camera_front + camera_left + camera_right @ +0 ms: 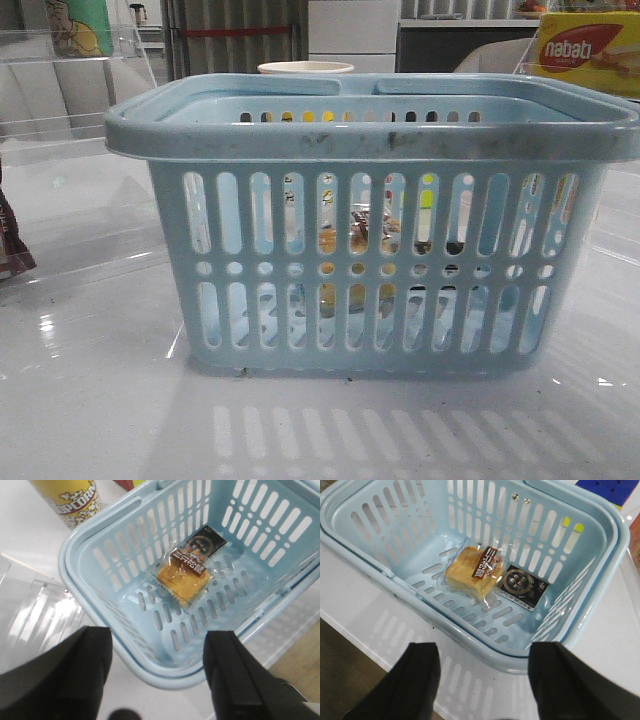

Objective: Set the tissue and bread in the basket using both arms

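Observation:
The light-blue basket stands in the middle of the white table; it also shows in the left wrist view and the right wrist view. The bread lies flat on the basket floor in its clear packet with a dark label; it also shows in the right wrist view and through the slots in the front view. The tissue, a black packet, lies in the basket beside the bread. My left gripper is open and empty, above a basket corner. My right gripper is open and empty, above the opposite rim.
A yellow popcorn cup stands just outside the basket. A yellow-red nabati box sits at the back right. A dark brown packet lies at the left edge. Clear plastic trays lie beside the basket.

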You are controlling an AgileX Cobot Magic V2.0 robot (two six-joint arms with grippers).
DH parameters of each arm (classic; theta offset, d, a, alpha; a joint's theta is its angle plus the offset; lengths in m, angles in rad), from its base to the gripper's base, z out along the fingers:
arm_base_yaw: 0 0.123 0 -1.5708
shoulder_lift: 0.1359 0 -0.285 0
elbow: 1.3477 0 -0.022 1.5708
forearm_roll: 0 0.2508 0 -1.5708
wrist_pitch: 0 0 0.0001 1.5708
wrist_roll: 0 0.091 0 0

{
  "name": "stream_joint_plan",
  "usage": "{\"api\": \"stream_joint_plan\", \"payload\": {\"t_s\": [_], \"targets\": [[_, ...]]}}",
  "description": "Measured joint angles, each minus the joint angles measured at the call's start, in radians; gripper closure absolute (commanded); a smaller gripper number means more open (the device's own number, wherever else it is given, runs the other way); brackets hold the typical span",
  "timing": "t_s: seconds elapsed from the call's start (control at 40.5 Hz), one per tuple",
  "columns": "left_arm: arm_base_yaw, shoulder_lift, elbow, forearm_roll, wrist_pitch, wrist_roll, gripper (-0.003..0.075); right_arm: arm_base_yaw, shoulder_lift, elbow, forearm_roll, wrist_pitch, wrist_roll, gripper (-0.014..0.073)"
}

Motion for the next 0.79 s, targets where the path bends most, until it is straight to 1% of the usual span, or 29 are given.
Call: {"api": "stream_joint_plan", "payload": {"t_s": [0.222, 0.444, 0.593, 0.765, 0.79], "targets": [[0.0, -0.233, 0.286, 0.018, -0.149, -0.048, 0.0265, 0.0, 0.0, 0.0, 0.0, 0.0, 0.0, 0.0095], [0.0, -0.481, 0.543, 0.018, -0.239, -0.074, 0.0265, 0.0, 0.0, 0.0, 0.0, 0.0, 0.0, 0.0095], [0.0, -0.631, 0.659, 0.02, -0.277, -0.077, 0.0265, 0.0, 0.0, 0.0, 0.0, 0.0, 0.0, 0.0095], [0.0, -0.71, 0.73, 0.021, -0.312, -0.077, 0.0265, 0.0, 0.0, 0.0, 0.0, 0.0, 0.0, 0.0097], [0.0, -0.715, 0.733, 0.021, -0.315, -0.077, 0.0265, 0.0, 0.0, 0.0, 0.0, 0.0, 0.0, 0.0107]]}}
